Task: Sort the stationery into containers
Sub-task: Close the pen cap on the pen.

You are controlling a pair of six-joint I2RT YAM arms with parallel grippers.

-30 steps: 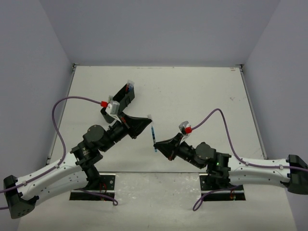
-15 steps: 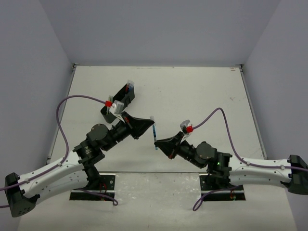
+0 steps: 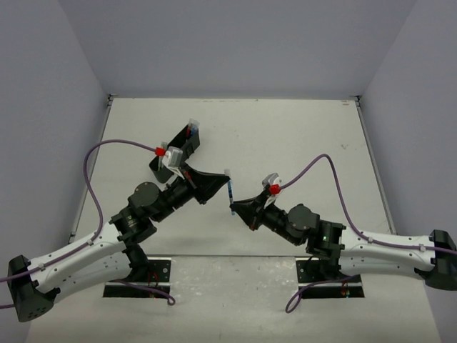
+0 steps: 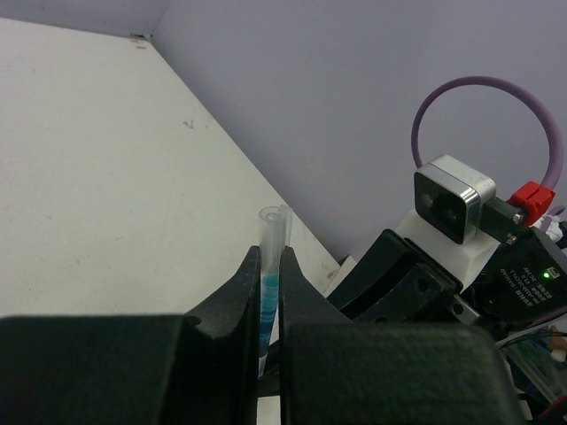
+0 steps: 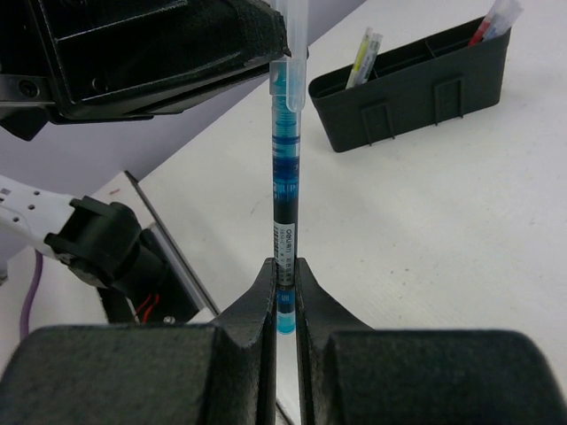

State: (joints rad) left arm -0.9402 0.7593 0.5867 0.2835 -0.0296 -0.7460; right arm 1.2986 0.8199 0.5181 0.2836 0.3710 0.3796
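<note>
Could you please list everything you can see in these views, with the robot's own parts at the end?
blue pen: one, blue with a clear cap, held between the two grippers
organiser tray: one, black, on the far left part of the table
yellow pen: one, yellow, standing in the tray near one end
red-tipped pen: one, clear with red, standing in the tray at the other end; other contents cannot be made out
table: one, white, under everything
purple cables: two, purple, one looping off each arm
left gripper: one, black, shut on the pen's capped end
right gripper: one, black, shut on the pen's other end
</note>
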